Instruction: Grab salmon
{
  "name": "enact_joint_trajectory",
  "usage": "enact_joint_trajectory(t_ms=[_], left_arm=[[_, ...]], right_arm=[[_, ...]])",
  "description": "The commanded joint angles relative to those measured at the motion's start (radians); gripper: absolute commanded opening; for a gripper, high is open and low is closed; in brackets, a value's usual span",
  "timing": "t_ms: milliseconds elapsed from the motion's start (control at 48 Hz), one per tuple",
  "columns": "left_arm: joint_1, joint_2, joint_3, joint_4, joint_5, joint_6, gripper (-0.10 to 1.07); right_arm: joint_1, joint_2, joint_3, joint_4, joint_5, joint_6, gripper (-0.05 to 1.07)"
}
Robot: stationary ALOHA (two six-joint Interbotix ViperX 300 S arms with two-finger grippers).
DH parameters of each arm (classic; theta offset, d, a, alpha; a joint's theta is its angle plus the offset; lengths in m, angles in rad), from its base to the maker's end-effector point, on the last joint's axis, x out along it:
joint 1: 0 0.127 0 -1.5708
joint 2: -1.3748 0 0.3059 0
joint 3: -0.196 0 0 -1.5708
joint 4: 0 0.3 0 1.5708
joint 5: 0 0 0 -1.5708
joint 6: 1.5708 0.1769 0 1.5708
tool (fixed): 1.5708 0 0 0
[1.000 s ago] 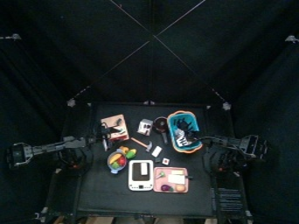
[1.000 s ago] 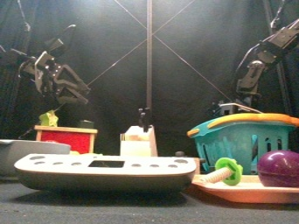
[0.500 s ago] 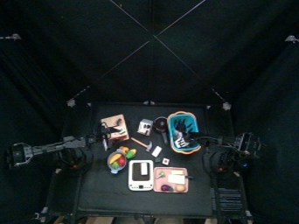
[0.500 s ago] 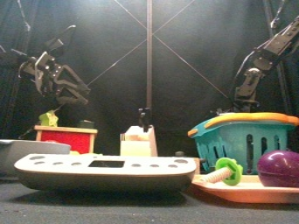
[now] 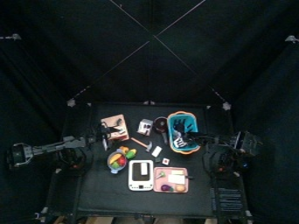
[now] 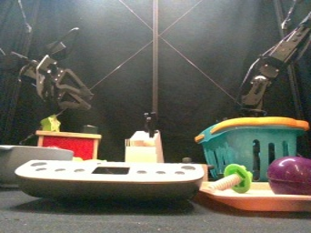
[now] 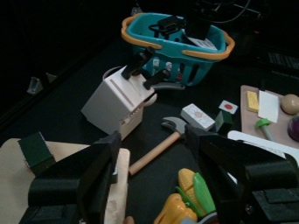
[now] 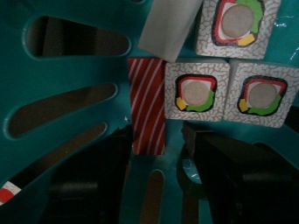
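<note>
Black cloth is covering the small table [image 5: 87, 179], and black curtains are closing in the pen on every side. Seen from above, the left gripper [image 5: 105, 133] is hanging near a red wooden box [image 5: 114, 124], while the right gripper [image 5: 194, 140] is reaching down into a teal basket [image 5: 170, 122] with an orange rim. The salmon cannot be made out in this view.

From the table's front edge, a white toy appliance with buttons is lying nearest, with the red wooden box and a white knife block [image 6: 144, 146] standing behind it. A purple toy vegetable and a green-headed toy with a ridged shaft are resting on a pale plate [image 6: 231, 193] in front of the basket.

Through the left wrist camera, the left gripper's jaws are standing apart with nothing between them, above a toy hammer [image 7: 158, 149]. A small white box [image 7: 198, 116] beside the hammer is carrying a red mark too small to read.

Through the right wrist camera, the salmon [image 8: 146, 101], a red strip with pale stripes, is lying on the basket's teal floor, touching a printed sushi tile [image 8: 197, 94]. The right gripper's jaws are standing apart, one on each side of the strip's near end, not yet gripping it. The tiles are showing pictures only.
</note>
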Motion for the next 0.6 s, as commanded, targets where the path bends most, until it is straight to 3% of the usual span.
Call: enact_joint_trajectory(t_ms=[0,104,583], left_arm=[[0.003,0.002,-0.014,-0.002,-0.005,0.000,0.94],[0.003,0.002,-0.014,-0.002,-0.005,0.000,0.94],[0.003,0.002,-0.012,-0.002,-0.005,0.000,0.94]], right_arm=[[-0.005,0.011,0.000,0.003,-0.005,0.002,0.76],[-0.006,0.005,-0.006,0.003,0.000,0.003,0.70],[-0.006,-0.176,-0.035,-0.020,0.106,0.003,0.70]])
